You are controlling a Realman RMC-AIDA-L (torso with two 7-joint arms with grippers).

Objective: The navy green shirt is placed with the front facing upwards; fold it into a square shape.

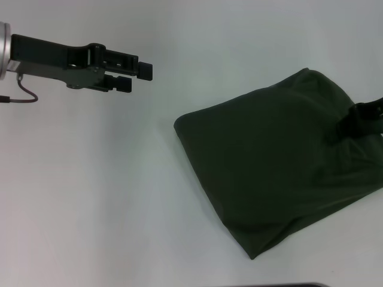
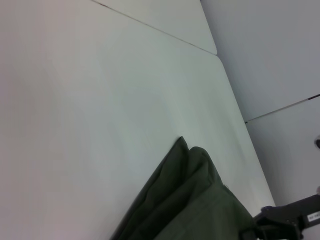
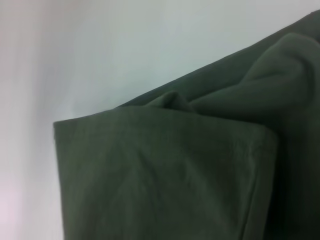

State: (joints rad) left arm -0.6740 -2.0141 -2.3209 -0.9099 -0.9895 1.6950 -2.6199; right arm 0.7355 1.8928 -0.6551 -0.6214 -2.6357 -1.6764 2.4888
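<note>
The navy green shirt (image 1: 269, 167) lies folded into a rough four-sided bundle on the white table, right of centre, with only plain dark cloth showing. My right gripper (image 1: 352, 121) reaches in from the right edge and is shut on the shirt's far right edge, where the cloth puckers toward it. It also shows at the shirt's edge in the left wrist view, as the right gripper (image 2: 262, 226) beside the shirt (image 2: 190, 200). Layered folds of the shirt (image 3: 165, 170) fill the right wrist view. My left gripper (image 1: 137, 76) hovers open and empty at the upper left, well clear of the shirt.
The white table (image 1: 90, 197) stretches bare to the left and in front of the shirt. A seam between table panels (image 2: 155, 27) and the table's far edge (image 2: 240, 105) show in the left wrist view. A dark strip (image 1: 293, 285) sits at the near edge.
</note>
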